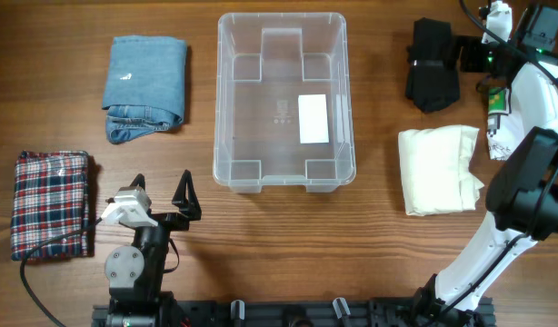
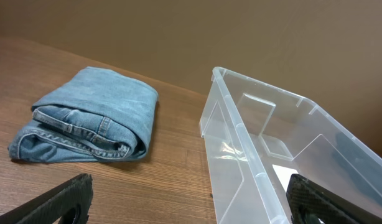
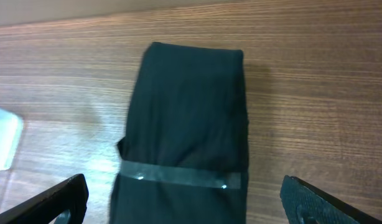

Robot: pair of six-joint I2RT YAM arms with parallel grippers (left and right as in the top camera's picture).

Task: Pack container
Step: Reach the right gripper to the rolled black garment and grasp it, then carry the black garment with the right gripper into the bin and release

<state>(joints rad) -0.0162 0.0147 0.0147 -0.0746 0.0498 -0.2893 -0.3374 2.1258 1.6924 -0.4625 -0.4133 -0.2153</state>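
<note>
Two wide-spread fingers of the right gripper (image 3: 185, 194) flank the folded black cloth (image 3: 186, 106), whose long axis runs straight ahead between them, while the empty container (image 1: 223, 109) sits off to the gripper's left.

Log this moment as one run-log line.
container empty | left gripper open, beside plaid cloth | right gripper open over black garment | jeans, cream cloth on table
</note>
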